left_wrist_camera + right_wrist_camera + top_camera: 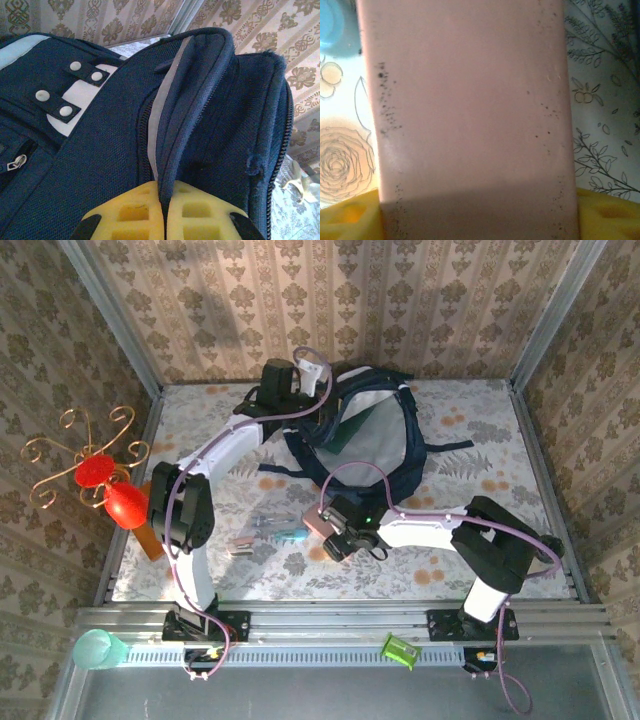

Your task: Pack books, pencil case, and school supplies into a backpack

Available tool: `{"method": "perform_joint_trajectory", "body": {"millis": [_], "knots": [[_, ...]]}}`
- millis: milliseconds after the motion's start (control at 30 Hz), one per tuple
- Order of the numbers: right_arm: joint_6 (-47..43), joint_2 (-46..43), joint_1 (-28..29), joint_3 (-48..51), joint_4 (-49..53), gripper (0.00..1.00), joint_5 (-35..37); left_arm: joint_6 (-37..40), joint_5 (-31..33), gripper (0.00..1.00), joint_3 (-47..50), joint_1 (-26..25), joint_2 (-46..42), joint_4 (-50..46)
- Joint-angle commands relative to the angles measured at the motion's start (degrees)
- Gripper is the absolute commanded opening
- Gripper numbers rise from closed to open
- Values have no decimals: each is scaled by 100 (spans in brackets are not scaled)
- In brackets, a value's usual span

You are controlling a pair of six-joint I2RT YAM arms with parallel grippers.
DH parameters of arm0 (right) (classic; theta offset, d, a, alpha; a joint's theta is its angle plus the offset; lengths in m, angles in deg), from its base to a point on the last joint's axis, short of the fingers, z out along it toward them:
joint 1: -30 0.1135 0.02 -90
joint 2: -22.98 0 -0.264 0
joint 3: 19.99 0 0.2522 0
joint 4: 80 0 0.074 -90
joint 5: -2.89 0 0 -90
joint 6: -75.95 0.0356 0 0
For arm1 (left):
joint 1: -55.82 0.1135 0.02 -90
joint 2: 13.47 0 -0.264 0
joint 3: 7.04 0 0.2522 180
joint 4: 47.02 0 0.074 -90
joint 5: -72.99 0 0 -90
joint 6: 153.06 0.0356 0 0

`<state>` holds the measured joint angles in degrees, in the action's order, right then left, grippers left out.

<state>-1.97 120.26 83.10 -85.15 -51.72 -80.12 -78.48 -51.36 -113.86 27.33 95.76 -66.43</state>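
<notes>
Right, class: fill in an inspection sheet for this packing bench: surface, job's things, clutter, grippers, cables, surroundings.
Surface: table under a floral cloth.
Job's things: backpack at the back; pencil case and teal-handled tool near the front.
Clutter: red ornament, green cup.
Grippers: left gripper pinched shut on a backpack edge; right gripper fingers straddle the pencil case, grip unclear.
Cables: purple cables loop along both arms.
Surroundings: patterned wallpaper, metal frame.
</notes>
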Motion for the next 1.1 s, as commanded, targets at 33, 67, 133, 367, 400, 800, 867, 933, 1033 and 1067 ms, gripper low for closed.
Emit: {"method": "perform_joint_trajectory", "body": {"millis": [33,67,133,367,400,800,867,933,1033,1067], "knots": [[-61,35,-1,33,-167,48,12,48,6,0,7,35,-310,190],[11,-141,-3,155,-92,45,34,24,21,0,2,35,-306,207],[203,-644,-8,401,131,41,6,-11,-10,0,-23,31,-275,214],[1410,-3399,-577,1230,168,30,-1134,-150,-19,0,239,32,-327,489],[1741,-3629,-950,1277,19,29,-1342,-201,-28,0,305,31,-363,574],[4446,-1250,-3348,-261,-1996,30,-1948,-519,-213,0,-150,28,-473,641],[4659,-634,-3375,-723,-2096,31,-1813,-529,-213,0,-250,27,-425,580],[4965,-43,-3411,-1179,-2019,33,-1582,-573,-380,0,-298,35,-420,574],[5357,742,-3409,-1809,-1812,33,-1278,-482,-382,0,-468,37,-455,477],[5422,931,-3375,-1964,-1708,34,-1133,-424,-350,0,-559,37,-452,407]]}}
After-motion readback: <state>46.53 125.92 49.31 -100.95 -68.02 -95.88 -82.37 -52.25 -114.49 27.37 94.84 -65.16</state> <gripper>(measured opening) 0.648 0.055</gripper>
